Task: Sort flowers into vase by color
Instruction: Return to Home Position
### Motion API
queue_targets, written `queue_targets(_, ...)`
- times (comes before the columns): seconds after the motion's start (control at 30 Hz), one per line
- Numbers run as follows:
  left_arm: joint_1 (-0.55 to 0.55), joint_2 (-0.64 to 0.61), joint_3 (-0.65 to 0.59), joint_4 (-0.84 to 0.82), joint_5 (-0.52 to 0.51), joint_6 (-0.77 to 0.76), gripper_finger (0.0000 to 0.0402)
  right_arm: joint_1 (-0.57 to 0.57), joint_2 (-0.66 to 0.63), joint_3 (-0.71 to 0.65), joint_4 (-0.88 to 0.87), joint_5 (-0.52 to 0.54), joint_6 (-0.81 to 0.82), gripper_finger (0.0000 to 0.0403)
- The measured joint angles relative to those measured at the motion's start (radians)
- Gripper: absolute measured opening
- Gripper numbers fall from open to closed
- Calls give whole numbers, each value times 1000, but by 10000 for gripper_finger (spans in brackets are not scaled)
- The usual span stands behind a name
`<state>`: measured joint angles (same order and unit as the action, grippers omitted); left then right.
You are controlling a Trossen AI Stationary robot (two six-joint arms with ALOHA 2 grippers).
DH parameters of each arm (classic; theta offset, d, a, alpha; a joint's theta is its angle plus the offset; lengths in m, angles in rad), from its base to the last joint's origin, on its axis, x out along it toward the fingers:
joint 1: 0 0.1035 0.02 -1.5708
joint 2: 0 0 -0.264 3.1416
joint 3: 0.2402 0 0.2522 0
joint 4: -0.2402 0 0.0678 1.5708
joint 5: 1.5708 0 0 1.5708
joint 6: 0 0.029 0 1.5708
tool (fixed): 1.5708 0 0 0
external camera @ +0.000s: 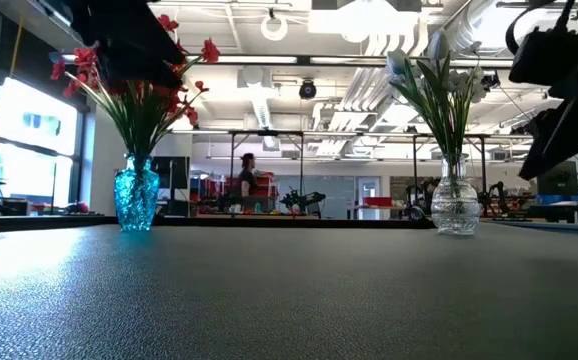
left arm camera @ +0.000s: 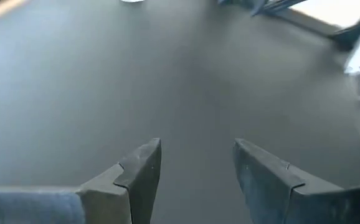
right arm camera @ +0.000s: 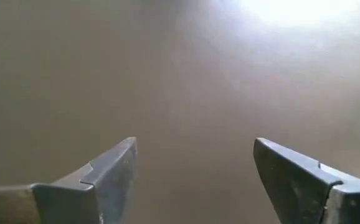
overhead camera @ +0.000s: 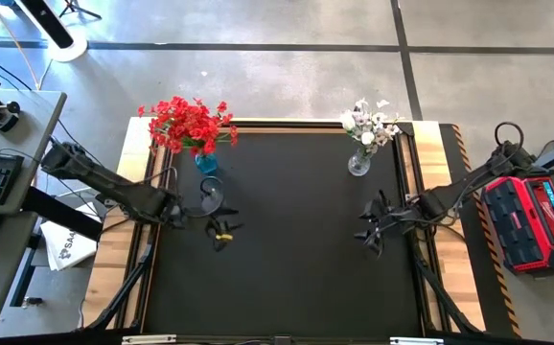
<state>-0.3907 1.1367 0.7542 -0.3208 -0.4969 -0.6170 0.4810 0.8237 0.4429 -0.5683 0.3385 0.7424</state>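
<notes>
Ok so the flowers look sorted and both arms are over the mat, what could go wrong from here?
1. The left gripper, open and empty, hangs close to the blue vase; a wide swing could clip it.
2. The red flowers spread far wider than that narrow vase, so it looks top-heavy and might tip from a light knock.
3. The clear vase with the white flowers stands near the right gripper, also open; same risk there.

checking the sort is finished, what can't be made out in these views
- How many sprigs each: in the high view, the red flowers and white flowers clump together.
- Red flower tops: in the low view, the left arm blocks them.
- Wrist views: mostly mat past the open jaws; no flowers shown.
</notes>
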Motion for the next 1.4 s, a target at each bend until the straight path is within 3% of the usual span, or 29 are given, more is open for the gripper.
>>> queue_targets(0.13,22,-26,-140,276,90,44,185,-39,-65,-73,208,-88,-161,261)
queue_targets(0.33,103,-109,-204,348,96,120,185,-206,-201,-113,471,-254,-542,182)
queue_targets(0.5,144,-200,-204,347,96,225,185,-386,-368,-114,456,-414,-683,108)
queue_targets(0.77,166,-356,-204,313,92,338,185,-468,-670,-115,377,-457,-664,9)
queue_targets(0.93,194,-428,-204,286,91,403,185,-468,-724,-129,495,-437,-631,10)
queue_targets(1.07,212,-488,-204,245,91,471,185,-468,-718,-199,634,-524,-663,4)
queue_targets(1.4,289,-749,-324,225,153,626,185,-467,-720,-299,693,-552,-611,0)
